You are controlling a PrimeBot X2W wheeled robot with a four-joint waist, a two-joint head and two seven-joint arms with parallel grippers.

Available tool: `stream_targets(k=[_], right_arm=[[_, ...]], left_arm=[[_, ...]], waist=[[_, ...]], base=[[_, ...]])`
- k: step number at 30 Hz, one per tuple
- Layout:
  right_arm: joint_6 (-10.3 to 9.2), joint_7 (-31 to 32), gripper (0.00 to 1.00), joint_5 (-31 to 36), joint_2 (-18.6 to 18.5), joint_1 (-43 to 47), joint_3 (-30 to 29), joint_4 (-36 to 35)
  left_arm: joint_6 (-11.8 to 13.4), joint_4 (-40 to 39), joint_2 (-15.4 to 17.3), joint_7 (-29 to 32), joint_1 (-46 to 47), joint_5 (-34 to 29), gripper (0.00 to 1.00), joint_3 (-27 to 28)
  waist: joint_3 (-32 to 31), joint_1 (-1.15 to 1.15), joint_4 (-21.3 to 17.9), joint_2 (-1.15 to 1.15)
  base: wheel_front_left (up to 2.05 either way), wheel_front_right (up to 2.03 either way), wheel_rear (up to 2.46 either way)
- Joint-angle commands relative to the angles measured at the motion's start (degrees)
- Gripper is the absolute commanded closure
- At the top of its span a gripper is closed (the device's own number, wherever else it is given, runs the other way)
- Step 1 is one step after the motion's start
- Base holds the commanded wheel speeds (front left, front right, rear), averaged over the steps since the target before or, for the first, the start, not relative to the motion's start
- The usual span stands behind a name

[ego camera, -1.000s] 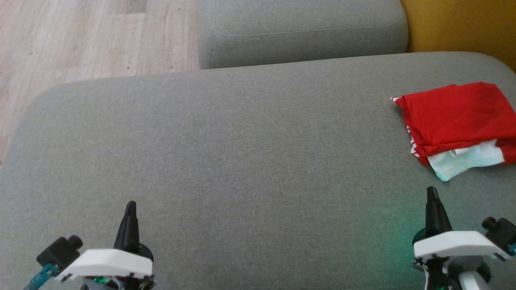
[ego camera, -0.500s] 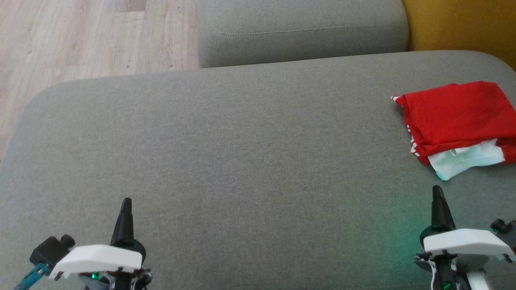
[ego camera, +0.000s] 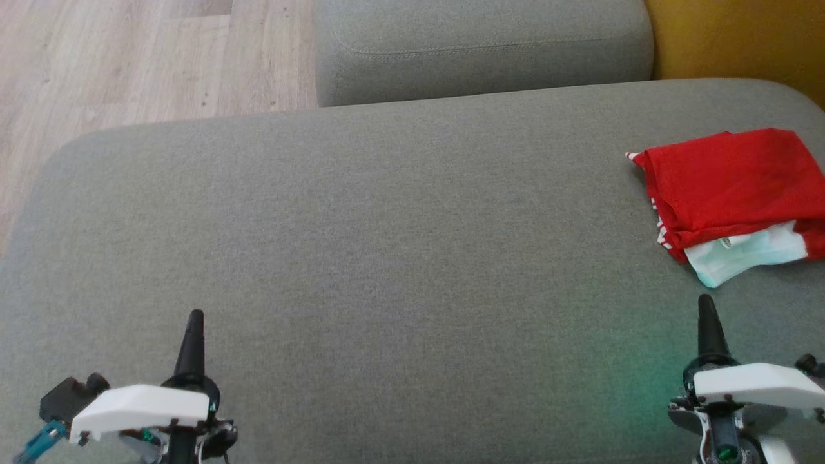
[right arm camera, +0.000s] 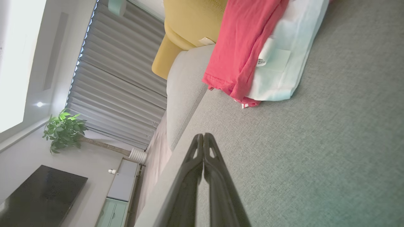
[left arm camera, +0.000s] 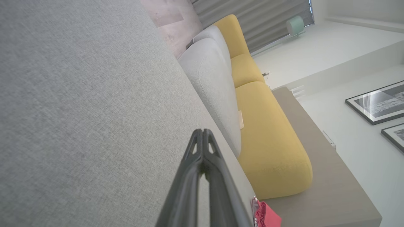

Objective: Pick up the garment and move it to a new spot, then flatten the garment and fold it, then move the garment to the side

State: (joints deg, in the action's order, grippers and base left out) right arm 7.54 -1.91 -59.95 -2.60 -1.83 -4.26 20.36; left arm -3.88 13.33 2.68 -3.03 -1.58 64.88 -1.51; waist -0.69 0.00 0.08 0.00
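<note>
**Both hands drawn apart, garment folded at the far right**

Both hands have slipped slightly higher and outward in my head view over the last second. The left hand has moved left and a little up, and the right hand right and slightly up. The garment has not shifted.

On each wrist view I see the two dark fingers pressed together tip to tip, with nothing between them. Both hands are above the grey seat.

The garment lies folded at the right end of that seat, and the frame edge cuts it off. It is red on top, with a white layer poking out along its near edge. It sits ahead of my right hand and clear of it, and well apart from my left.

Past the seat I can see a second grey cushion. A yellow sofa is at the upper right and a wooden floor at the upper left.
</note>
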Motion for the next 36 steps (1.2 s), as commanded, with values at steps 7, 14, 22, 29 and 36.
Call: stream_targets(k=[7, 14, 22, 29, 36], right_arm=[[-0.04, 1.62, 1.0, -5.85, -0.22, -3.64, 0.05, -2.94], [-0.04, 2.76, 1.0, -10.32, -0.23, -3.76, -0.34, -3.51], [-0.04, 4.08, 1.0, -15.44, -0.24, -3.9, -0.79, -4.17], [-0.04, 5.07, 1.0, -19.29, -0.25, -4.01, -1.13, -4.67], [-0.05, 6.39, 1.0, -24.41, -0.26, -4.15, -1.58, -5.33]], left_arm=[[-0.97, -1.26, 0.91, 1.58, 3.97, 5.04, 1.0, 2.32], [-1.42, -0.93, 0.94, 2.76, 4.59, 8.97, 1.0, 3.08], [-1.93, -0.55, 0.96, 4.13, 5.31, 13.48, 1.0, 3.98], [-2.31, -0.27, 0.97, 5.16, 5.86, 16.85, 1.0, 4.65], [-2.82, 0.11, 0.98, 6.54, 6.58, 21.34, 1.0, 5.56]], waist=[[0.14, 0.0, -0.01, 0.0], [0.26, 0.0, -0.02, 0.0], [0.4, 0.0, -0.04, 0.0], [0.51, 0.0, -0.05, 0.0], [0.65, 0.0, -0.06, 0.0]], base=[[0.0, 0.0, 0.0], [0.0, 0.0, 0.0], [0.0, 0.0, 0.0], [0.0, 0.0, 0.0], [0.0, 0.0, 0.0]])
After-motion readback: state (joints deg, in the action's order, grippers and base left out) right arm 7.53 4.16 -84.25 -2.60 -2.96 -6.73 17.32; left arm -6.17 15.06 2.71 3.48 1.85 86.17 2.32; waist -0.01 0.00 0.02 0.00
